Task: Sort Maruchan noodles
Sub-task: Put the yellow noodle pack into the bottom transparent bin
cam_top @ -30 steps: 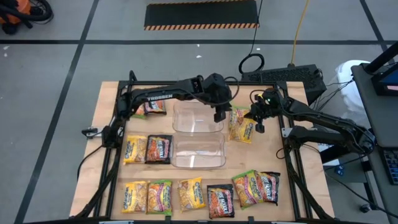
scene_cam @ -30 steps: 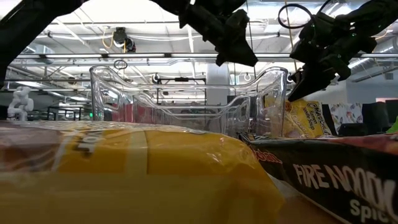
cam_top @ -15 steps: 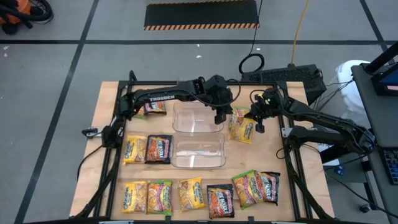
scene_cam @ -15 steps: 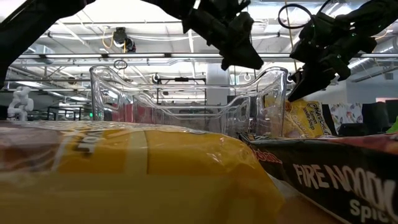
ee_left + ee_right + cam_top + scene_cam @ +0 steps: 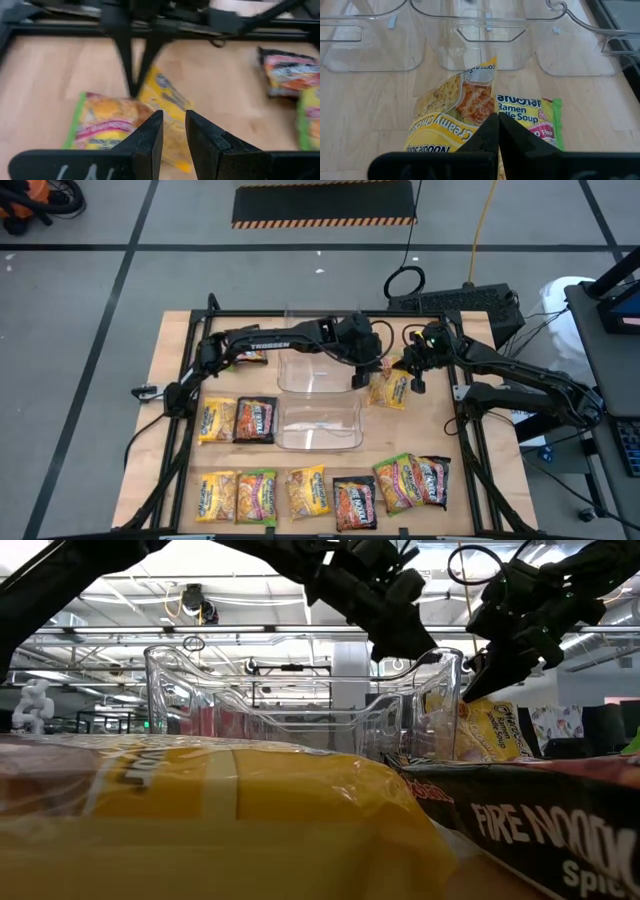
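High view, left side of table (image 5: 160, 380): a packet sits half under the left arm near the far-left corner (image 5: 248, 356); below it a yellow packet (image 5: 216, 420) and a dark packet (image 5: 256, 419) lie side by side; along the near edge a row of yellow (image 5: 216, 495), green-yellow (image 5: 257, 496), yellow (image 5: 307, 491), dark (image 5: 353, 501), green-yellow (image 5: 397, 481) and dark (image 5: 432, 479) packets, the last two overlapping.

Centre: two clear bins, far (image 5: 315, 370) and near (image 5: 319, 423), touching end to end.

Left gripper (image 5: 362, 377) reaches across the far bin to its right edge, above the yellow packet (image 5: 386, 388) lying just right of that bin; jaws narrowly parted, nothing between them; the wrist view shows the fingers (image 5: 150, 137) over that yellow packet (image 5: 167, 102), which overlaps a green-edged one (image 5: 105, 122).

Right gripper (image 5: 412, 380) is at the same packets from the right; fingers closed together at the yellow packet's (image 5: 455, 117) edge; can't tell if it's actually pinched; green-edged packet (image 5: 532, 117) just beside.
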Robot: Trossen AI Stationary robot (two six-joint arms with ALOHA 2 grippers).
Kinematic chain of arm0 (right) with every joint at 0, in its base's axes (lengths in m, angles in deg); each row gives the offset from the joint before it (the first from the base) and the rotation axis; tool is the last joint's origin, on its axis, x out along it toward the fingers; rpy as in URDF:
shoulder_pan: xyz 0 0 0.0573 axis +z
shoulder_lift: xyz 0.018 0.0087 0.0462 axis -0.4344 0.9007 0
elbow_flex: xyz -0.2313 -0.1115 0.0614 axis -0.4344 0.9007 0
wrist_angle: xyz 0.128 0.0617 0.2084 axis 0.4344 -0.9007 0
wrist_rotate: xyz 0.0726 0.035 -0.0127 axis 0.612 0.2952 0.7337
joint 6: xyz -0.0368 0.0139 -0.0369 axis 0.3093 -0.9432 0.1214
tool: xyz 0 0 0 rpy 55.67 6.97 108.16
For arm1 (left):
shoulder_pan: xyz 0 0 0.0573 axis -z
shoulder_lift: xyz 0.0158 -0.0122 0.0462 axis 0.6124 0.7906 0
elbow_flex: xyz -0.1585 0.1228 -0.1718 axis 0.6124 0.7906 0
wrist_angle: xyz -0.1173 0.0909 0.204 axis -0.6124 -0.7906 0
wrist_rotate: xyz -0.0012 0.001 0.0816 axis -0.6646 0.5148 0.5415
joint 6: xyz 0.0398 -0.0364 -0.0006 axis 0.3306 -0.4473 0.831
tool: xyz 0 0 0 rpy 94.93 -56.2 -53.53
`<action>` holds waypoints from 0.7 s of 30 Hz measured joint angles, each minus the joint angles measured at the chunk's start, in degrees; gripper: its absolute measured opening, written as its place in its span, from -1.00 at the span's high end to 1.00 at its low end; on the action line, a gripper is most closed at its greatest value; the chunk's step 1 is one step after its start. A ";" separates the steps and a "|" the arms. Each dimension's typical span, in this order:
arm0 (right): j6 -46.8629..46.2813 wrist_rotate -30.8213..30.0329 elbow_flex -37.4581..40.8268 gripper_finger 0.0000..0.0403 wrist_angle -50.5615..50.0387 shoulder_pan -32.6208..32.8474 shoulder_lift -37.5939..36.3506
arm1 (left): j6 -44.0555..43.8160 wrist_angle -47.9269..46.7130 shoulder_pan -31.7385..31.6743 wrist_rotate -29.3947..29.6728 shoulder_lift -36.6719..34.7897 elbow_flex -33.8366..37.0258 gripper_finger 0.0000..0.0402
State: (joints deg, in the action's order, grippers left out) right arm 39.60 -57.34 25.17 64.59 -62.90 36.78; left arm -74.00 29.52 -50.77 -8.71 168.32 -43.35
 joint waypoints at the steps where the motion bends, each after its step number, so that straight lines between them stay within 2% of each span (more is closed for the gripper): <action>1: 0.03 0.00 0.00 1.00 -0.02 -0.02 0.00 | -0.39 0.18 -0.17 0.36 0.12 0.02 0.56; 8: 0.42 0.13 0.00 1.00 -0.03 -0.01 -0.24 | -2.23 0.60 -1.52 0.60 0.58 0.04 0.56; 17: 1.05 0.17 0.00 1.00 -0.02 -0.02 -0.26 | 1.97 -3.65 -1.08 -0.75 0.74 0.62 0.56; 21: 1.05 0.20 0.00 1.00 -0.02 -0.02 -0.26 | 2.49 -1.27 -0.52 -0.73 1.83 0.74 0.56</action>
State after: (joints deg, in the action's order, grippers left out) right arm 40.64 -57.14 25.17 64.57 -62.91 36.52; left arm -71.50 28.25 -51.29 -9.44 170.15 -42.62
